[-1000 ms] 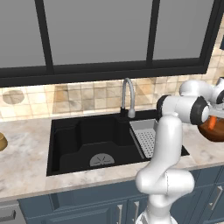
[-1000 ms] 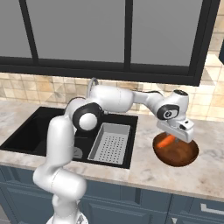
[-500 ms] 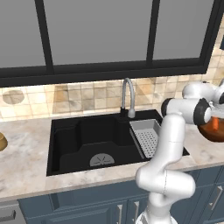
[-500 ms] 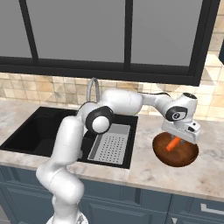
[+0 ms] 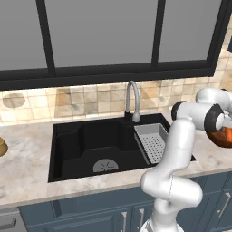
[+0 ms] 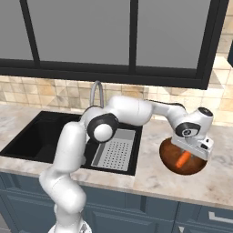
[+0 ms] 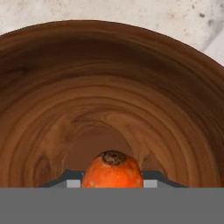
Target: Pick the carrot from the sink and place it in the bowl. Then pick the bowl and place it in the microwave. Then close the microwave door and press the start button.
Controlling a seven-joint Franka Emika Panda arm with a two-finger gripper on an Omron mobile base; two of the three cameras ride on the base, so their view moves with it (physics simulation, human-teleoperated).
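Note:
My gripper (image 6: 186, 155) is shut on the small orange carrot (image 6: 183, 160) and holds it down inside the reddish-brown wooden bowl (image 6: 198, 168), which stands on the counter right of the sink (image 6: 36, 136). In the hand view the carrot (image 7: 112, 170) sits between the fingertips (image 7: 72, 177), stem end up, with the bowl's ringed inside (image 7: 109, 87) right behind it. From the left base view the bowl (image 5: 223, 137) peeks out behind the wrist at the right edge. The black sink (image 5: 104, 149) has nothing in it. The microwave is out of view.
A curved steel faucet (image 5: 131, 102) rises behind the basin, and a grey perforated tray (image 6: 113, 148) lies at its right end. A small tan bowl (image 5: 2, 147) sits at the far left of the marble counter. Dark window frames run along the wall above.
The arm has swung further right and lowered. The carrot, still gripped, has gone from above the bowl's rim down into the bowl.

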